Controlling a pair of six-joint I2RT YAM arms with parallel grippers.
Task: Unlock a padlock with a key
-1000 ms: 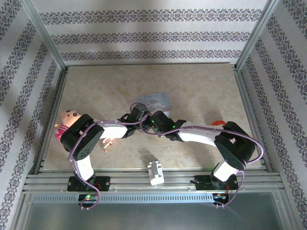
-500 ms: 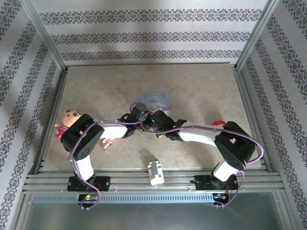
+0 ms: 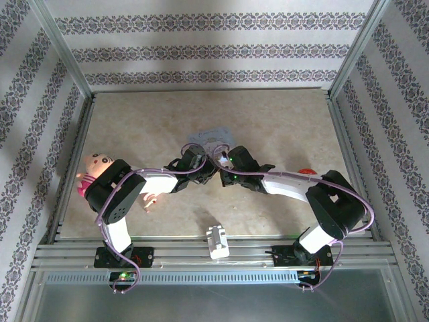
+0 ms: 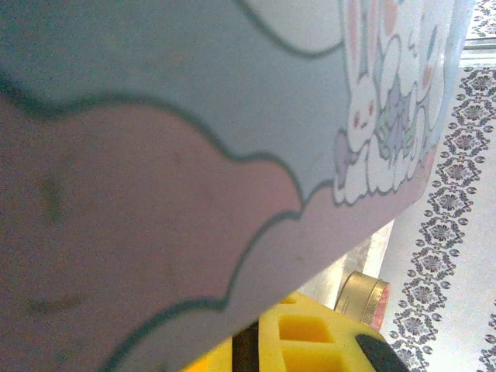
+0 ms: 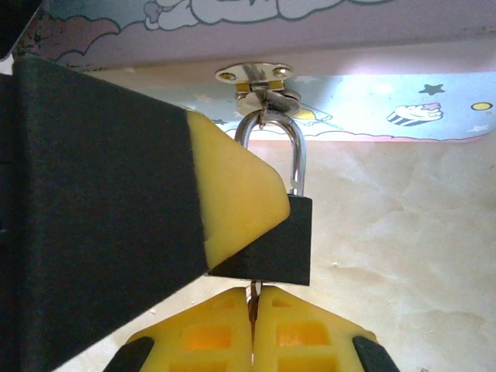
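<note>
In the right wrist view the small black padlock (image 5: 275, 240) hangs by its silver shackle (image 5: 298, 155) from the hasp of the lilac tin (image 5: 310, 31). My right gripper (image 5: 254, 302) is shut on the thin silver key (image 5: 252, 293), whose tip meets the padlock's underside. A yellow pad of the left gripper's finger (image 5: 232, 194) presses on the padlock's left side. From above, the left gripper (image 3: 201, 161) and right gripper (image 3: 224, 159) meet just in front of the tin (image 3: 211, 139). The left wrist view looks close along the tin's printed lid (image 4: 194, 139), with a yellow fingertip (image 4: 310, 341) below it.
A doll (image 3: 94, 168) lies at the left beside the left arm. A white blocky piece (image 3: 216, 241) sits on the near rail. A small red-orange object (image 3: 305, 171) lies behind the right arm. A gold round tin (image 4: 364, 298) stands near the patterned wall.
The right arm's wrist has turned, with its gripper's fingertips staying almost in place. The left arm has stayed put.
</note>
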